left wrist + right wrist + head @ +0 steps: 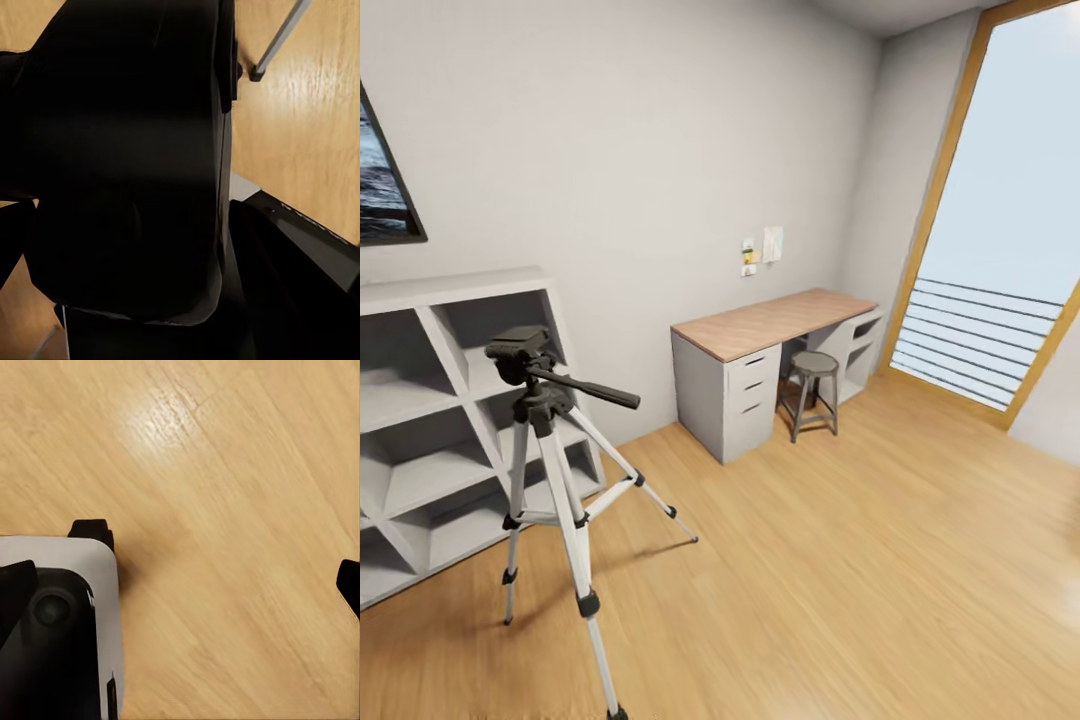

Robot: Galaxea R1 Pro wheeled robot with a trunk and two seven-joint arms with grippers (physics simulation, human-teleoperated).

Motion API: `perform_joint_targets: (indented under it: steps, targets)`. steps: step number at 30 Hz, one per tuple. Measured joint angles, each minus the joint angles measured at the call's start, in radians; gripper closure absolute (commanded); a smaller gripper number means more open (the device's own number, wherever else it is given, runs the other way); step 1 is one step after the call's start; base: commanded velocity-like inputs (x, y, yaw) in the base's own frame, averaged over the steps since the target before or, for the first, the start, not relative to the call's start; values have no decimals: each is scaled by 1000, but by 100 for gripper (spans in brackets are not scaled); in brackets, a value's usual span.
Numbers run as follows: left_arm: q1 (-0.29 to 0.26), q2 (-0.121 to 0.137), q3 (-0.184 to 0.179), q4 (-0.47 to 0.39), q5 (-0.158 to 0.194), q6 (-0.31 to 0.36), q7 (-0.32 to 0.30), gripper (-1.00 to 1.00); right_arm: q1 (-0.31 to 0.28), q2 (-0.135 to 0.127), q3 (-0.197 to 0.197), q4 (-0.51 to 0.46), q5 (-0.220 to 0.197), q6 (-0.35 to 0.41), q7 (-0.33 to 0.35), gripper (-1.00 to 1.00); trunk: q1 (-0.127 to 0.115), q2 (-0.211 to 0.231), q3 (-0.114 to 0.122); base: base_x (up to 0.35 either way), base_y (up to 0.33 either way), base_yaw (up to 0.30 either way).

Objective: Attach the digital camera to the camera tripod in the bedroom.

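Note:
The camera tripod [550, 470] stands on the wood floor at the left, in front of the shelf, its three silver legs spread. Its black head [520, 352] is bare on top, and the long handle [588, 388] points right. In the left wrist view a bulky black body, the digital camera [127, 150], sits very close between the dark fingers of my left gripper [142, 247], which is shut on it. One tripod leg and its foot [257, 73] show beyond it. My right gripper [180, 585] hangs open over bare floor, with nothing between its fingertips.
A white cube shelf [430, 420] stands against the left wall behind the tripod. A wood-topped desk with drawers [760, 360] and a round stool [815, 385] are at the far wall. A tall window with a railing [990, 290] is at the right. My base [67, 622] shows below the right gripper.

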Motion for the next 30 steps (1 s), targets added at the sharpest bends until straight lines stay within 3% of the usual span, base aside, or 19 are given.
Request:
perform_joint_targets:
  steps: [16, 30]
  targets:
    - [0, 1, 0, 0, 0, 0, 0, 100, 1, 3, 0, 0, 1, 4, 1, -100, 0, 0, 0, 0, 0, 299]
    - [0, 1, 0, 0, 0, 0, 0, 100, 5, 5, 0, 0, 38, 1, 0, -100, 0, 0, 0, 0, 0, 299]
